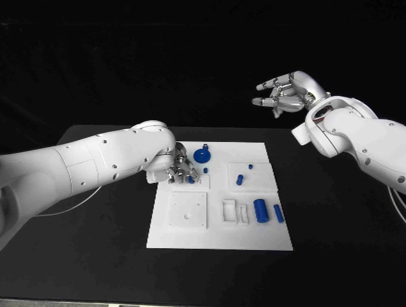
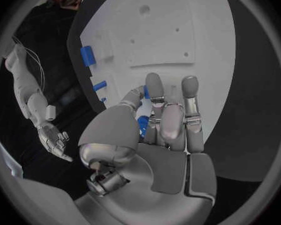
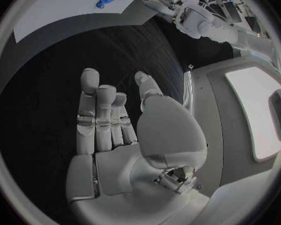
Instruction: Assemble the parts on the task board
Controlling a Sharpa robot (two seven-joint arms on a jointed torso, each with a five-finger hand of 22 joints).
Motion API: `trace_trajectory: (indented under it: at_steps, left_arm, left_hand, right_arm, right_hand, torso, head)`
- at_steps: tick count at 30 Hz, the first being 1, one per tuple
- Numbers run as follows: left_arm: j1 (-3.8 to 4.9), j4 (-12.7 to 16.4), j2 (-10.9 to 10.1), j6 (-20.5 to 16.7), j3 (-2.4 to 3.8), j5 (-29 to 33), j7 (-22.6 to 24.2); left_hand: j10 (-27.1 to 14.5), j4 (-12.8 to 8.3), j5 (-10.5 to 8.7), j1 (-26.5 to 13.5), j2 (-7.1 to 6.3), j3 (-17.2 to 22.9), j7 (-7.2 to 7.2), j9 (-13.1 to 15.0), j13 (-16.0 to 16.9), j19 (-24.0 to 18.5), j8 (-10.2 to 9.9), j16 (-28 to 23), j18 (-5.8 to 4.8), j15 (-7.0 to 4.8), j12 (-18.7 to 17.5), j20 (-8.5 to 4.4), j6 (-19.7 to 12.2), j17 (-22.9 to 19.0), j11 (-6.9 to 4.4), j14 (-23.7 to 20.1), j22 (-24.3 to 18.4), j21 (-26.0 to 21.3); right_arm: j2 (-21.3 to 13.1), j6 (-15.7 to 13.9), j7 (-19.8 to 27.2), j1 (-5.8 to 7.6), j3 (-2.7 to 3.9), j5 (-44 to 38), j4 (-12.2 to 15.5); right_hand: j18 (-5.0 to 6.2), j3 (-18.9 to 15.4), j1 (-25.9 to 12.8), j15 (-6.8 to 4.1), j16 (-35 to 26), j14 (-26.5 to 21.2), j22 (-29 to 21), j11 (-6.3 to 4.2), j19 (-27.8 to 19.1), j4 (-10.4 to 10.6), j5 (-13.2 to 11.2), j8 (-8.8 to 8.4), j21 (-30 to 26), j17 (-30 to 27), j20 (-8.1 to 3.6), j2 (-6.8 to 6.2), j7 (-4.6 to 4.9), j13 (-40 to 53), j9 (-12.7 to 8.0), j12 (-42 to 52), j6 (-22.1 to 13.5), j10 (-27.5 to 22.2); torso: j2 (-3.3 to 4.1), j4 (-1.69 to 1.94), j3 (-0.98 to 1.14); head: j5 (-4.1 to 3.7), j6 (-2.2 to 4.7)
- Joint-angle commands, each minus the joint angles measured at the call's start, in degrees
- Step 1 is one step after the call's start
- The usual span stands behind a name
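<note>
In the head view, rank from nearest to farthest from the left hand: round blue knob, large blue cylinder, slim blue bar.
1. Round blue knob, just beside the left hand.
2. Large blue cylinder, lower board.
3. Slim blue bar, beyond the cylinder.

The task board (image 1: 219, 240) is set in the middle of the table (image 1: 350, 256). At its far edge a round knobbed part (image 1: 202, 155) is placed, with a small peg (image 1: 252, 166) just in front of it. A short part (image 1: 240, 180) is seated on the raised square behind the near right corner, where a cylinder (image 1: 261, 210) and a slimmer bar (image 1: 278, 213) are laid side by side. The left hand (image 1: 179, 169) is lowered onto the far left area; the right hand (image 1: 286, 93) is raised beyond the far right corner.
</note>
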Motion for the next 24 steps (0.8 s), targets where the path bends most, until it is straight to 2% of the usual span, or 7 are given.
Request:
trace_trajectory:
  at_steps: [1, 13, 15, 17, 22, 24]
  left_arm:
    - [-0.31, -0.5, 0.3, 1.8, -0.17, -0.4, -0.7]
    - [-0.3, -1.4, 1.0, 3.4, -0.17, -0.2, -1.0]
    - [-0.29, -1.6, 1.0, 3.6, -0.17, -0.2, -1.1]
    - [-0.29, -1.7, 1.1, 3.7, -0.17, -0.2, -1.1]
    - [-0.29, -1.8, 1.1, 4.1, -0.17, -0.2, -1.2]
    - [-0.29, -1.7, 1.1, 4.2, -0.17, -0.2, -1.2]
  left_hand:
    - [1.8, 1.1, -2.27, 1.2, 1.8, -0.7, -7.65, 0.2, -0.1, 0.0, 0.3, 0.2, 1.15, 0.13, 0.3, 0.54, 12.2, 0.1, -1.29, 0.2, 1.1, -0.4]
    - [1.8, 1.8, -3.1, 1.8, 1.18, -2.2, -7.63, 0.1, -0.1, 0.0, 0.3, 0.1, 1.1, 0.13, 0.2, 0.53, 12.1, -0.2, -1.25, 0.1, 1.1, -0.6]
    - [1.8, 2.4, -3.46, 1.4, 0.74, -3.2, -7.68, 0.0, -0.1, 0.0, 0.3, 0.0, 1.05, 0.11, 0.1, 0.47, 12.1, -0.3, -1.25, 0.1, 1.1, -0.7]
    - [1.8, 3.3, -6.39, 0.9, -0.03, -4.6, -7.73, 0.0, -0.1, 0.0, 0.3, 0.0, 0.99, 0.09, 0.1, 0.43, 12.2, -0.4, -1.27, 0.1, 1.1, -0.7]
    - [1.8, 5.6, -9.0, 1.7, -1.68, -8.1, -7.78, -0.1, -0.2, 0.0, 0.3, -0.2, 0.69, 0.03, -0.1, 0.17, 12.2, -0.6, -1.29, 0.1, 1.1, -0.9]
    - [1.8, 6.1, -10.84, 1.4, -2.38, -8.9, -7.77, -0.1, -0.3, 0.0, 0.3, -0.3, 0.65, 0.03, -0.1, 0.13, 12.2, -0.6, -1.28, 0.1, 1.1, -1.0]
  right_arm:
    - [0.1, 0.9, 0.2, -0.05, 0.04, 0.1, -0.1]
    - [0.2, 1.0, 0.2, -0.09, 0.04, 0.1, -0.2]
    - [0.2, 1.0, 0.2, -0.1, 0.04, 0.1, -0.1]
    - [0.2, 1.1, 0.2, -0.11, 0.04, 0.1, -0.1]
    - [0.3, 1.2, 0.2, -0.14, 0.04, 0.1, -0.1]
    - [0.3, 1.2, 0.2, -0.16, 0.04, 0.1, -0.1]
  right_hand:
    - [0.82, 0.2, 0.2, -0.09, 0.3, -0.3, 0.1, 0.02, 1.8, -0.3, 0.2, -0.22, -0.3, -0.1, 0.48, 0.29, 0.22, 0.0, 0.0, -0.1, 0.0, -0.4]
    - [0.82, 0.3, 0.2, -0.09, 0.3, -0.3, 0.1, 0.03, 1.8, -0.3, 0.3, -0.23, -0.3, -0.1, 0.48, 0.32, 0.24, -0.1, 0.0, -0.1, -0.1, -0.5]
    - [0.82, 0.3, 0.2, -0.09, 0.3, -0.3, 0.1, 0.03, 1.8, -0.3, 0.3, -0.23, -0.3, -0.1, 0.48, 0.32, 0.24, -0.1, 0.0, -0.1, -0.1, -0.5]
    - [0.82, 0.3, 0.2, -0.09, 0.3, -0.3, 0.1, 0.03, 1.8, -0.3, 0.3, -0.23, -0.3, -0.1, 0.48, 0.32, 0.24, -0.1, 0.0, -0.1, -0.1, -0.5]
    - [0.81, 0.3, 0.0, -0.08, 0.3, -0.4, 0.1, 0.03, 1.8, -0.4, 0.3, -0.24, -0.4, -0.1, 0.49, 0.29, 0.25, -0.1, 0.0, -0.2, -0.2, -0.5]
    - [0.81, 0.3, 0.0, -0.08, 0.3, -0.4, 0.1, 0.03, 1.8, -0.4, 0.3, -0.24, -0.4, -0.1, 0.49, 0.29, 0.25, -0.1, 0.0, -0.2, -0.2, -0.5]
  torso:
    - [-0.04, -0.03, -0.02]
    - [-0.02, 0.04, -0.07]
    - [-0.03, 0.08, -0.07]
    - [-0.02, 0.1, -0.08]
    - [-0.07, 0.11, -0.1]
    - [-0.07, 0.1, -0.1]
  head:
    - [-0.04, 0.02]
    - [-0.29, 0.08]
    - [-0.34, 0.11]
    - [-0.35, 0.07]
    - [-0.36, 0.02]
    - [-0.35, -0.01]
